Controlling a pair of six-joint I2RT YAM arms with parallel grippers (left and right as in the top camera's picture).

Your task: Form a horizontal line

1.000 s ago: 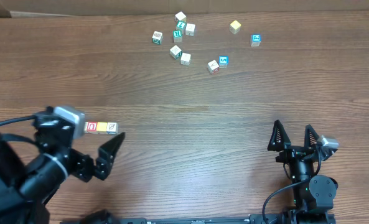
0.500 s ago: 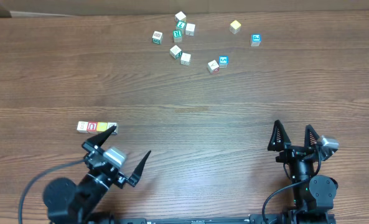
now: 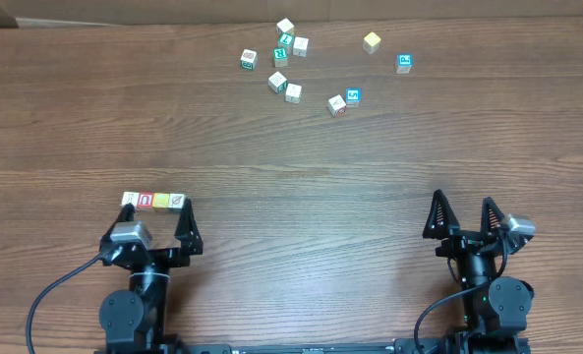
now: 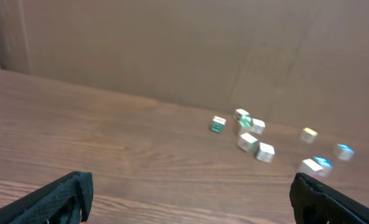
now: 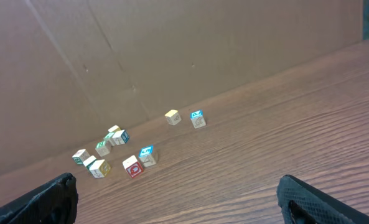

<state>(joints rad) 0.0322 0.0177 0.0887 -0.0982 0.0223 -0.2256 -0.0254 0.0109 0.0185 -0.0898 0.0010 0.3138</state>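
Note:
A short row of small wooden letter blocks (image 3: 153, 200) lies side by side at the left of the table. My left gripper (image 3: 153, 233) is open and empty just in front of that row. My right gripper (image 3: 463, 218) is open and empty at the front right. Several loose blocks (image 3: 289, 69) lie scattered at the far middle of the table; they also show in the left wrist view (image 4: 252, 137) and in the right wrist view (image 5: 128, 158). The row is hidden in both wrist views.
A yellow block (image 3: 372, 41) and a blue-faced block (image 3: 404, 63) lie at the far right of the scatter. A brown cardboard wall (image 4: 172, 50) stands behind the table's far edge.
My left arm has pulled back from the row of blocks and turned to face forward, gripper open. The row stays in place. The right arm has not moved.

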